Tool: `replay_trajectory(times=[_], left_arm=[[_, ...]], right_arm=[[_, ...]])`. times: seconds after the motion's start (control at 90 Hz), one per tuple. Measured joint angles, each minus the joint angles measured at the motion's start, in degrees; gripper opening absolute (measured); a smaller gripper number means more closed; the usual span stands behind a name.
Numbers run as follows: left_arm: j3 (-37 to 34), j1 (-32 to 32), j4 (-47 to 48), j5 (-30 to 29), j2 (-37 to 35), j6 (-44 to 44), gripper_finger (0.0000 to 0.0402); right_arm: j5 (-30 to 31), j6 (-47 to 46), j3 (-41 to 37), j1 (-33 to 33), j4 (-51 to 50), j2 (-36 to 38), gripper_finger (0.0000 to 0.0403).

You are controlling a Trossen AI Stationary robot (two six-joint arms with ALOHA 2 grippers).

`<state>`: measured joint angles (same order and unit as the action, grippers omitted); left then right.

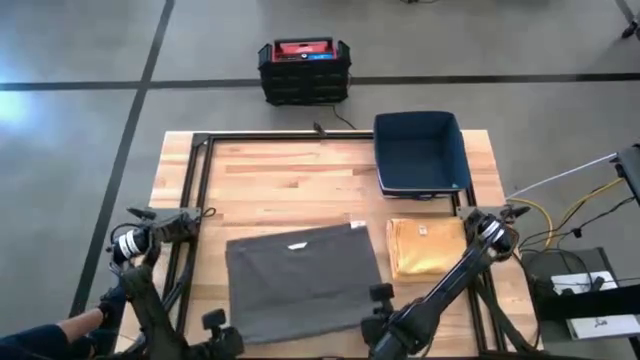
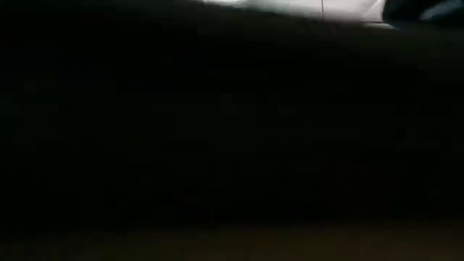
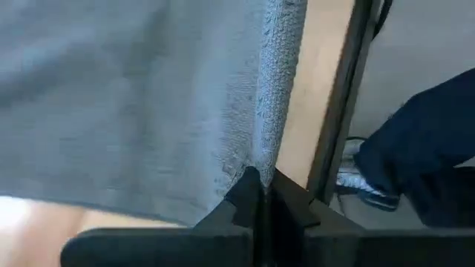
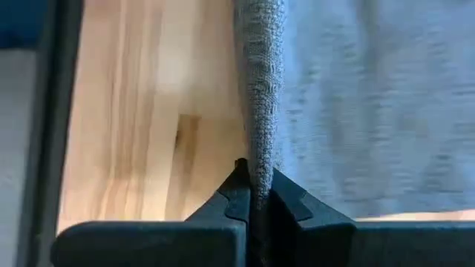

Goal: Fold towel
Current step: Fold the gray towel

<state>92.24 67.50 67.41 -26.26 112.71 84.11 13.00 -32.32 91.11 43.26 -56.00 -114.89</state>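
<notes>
Towel [image 1: 303, 281], grey, lies spread on the worktop [image 1: 270, 180], just beside a folded yellow cloth [image 1: 425, 247] and nearer the arms than the blue bin [image 1: 420, 152]. Left gripper [image 3: 258, 194] is clamped on one near corner of the towel; right gripper [image 4: 254, 194] is clamped on the other.
</notes>
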Motion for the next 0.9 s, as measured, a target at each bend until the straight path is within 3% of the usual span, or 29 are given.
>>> replay_trajectory(times=[0.122, 0.289, 0.656, 0.9], left_arm=[[2.7, -1.1, 12.2, -1.2, -0.6, 1.4, 0.0], [0.7, -4.5, 22.8, -1.3, -3.1, 2.2, 0.0], [-23.4, -15.8, 15.5, -4.1, -15.8, 1.0, 0.0], [-38.0, -18.9, 2.2, -4.5, -21.6, -1.5, 0.0]], right_arm=[[0.9, 0.7, 0.0, -3.6, -2.8, 4.3, 0.0], [1.5, 3.0, -0.3, -11.3, -6.8, 7.0, 0.0], [5.0, 6.4, -8.2, -28.4, -2.4, 6.8, 0.0], [5.1, 9.8, -14.8, -32.8, 8.0, 6.8, 0.0]])
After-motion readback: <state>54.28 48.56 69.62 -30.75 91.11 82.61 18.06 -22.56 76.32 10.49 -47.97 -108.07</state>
